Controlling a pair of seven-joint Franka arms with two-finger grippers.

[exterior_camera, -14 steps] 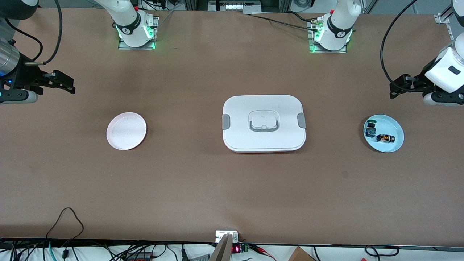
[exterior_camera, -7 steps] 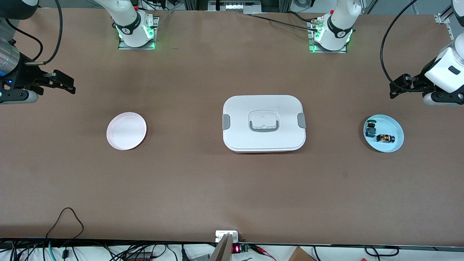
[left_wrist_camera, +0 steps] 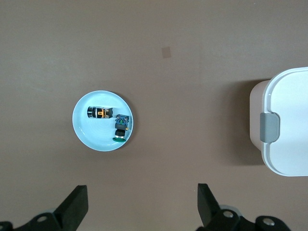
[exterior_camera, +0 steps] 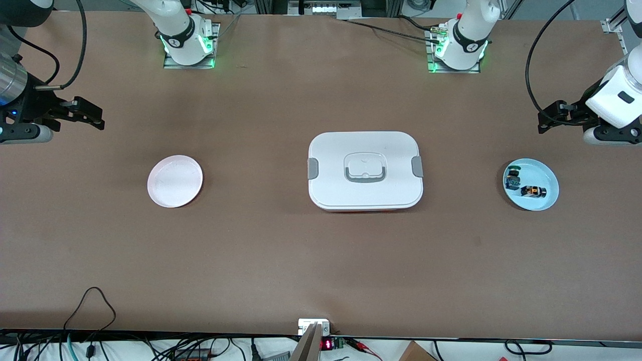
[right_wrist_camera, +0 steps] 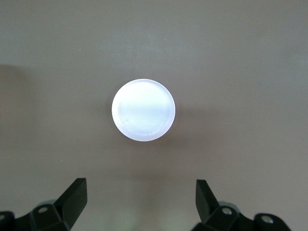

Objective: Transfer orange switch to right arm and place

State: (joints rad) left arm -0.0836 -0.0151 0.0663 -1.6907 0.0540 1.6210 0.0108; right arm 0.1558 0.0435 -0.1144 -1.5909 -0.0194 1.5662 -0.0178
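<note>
— Where's the orange switch (exterior_camera: 533, 190) sitting?
— It's lying in the pale blue dish (exterior_camera: 547, 176) beside the green-topped part (exterior_camera: 512, 179), at the left arm's end of the bench (exterior_camera: 321, 260).
— And the grippers?
— The left gripper (exterior_camera: 546, 120) is hanging wide open and empty near that dish; the right gripper (exterior_camera: 90, 116) is waiting, gaping too, near the white plate (exterior_camera: 175, 181).

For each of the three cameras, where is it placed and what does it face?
Front view: high across the table, facing both bases; shows left gripper, right gripper, lidded white box.
Left wrist view: looks down on blue dish with orange switch; its open jaws show.
Right wrist view: looks down on pink plate; open jaws show.
Shared: front and left wrist views both show dish and box.
</note>
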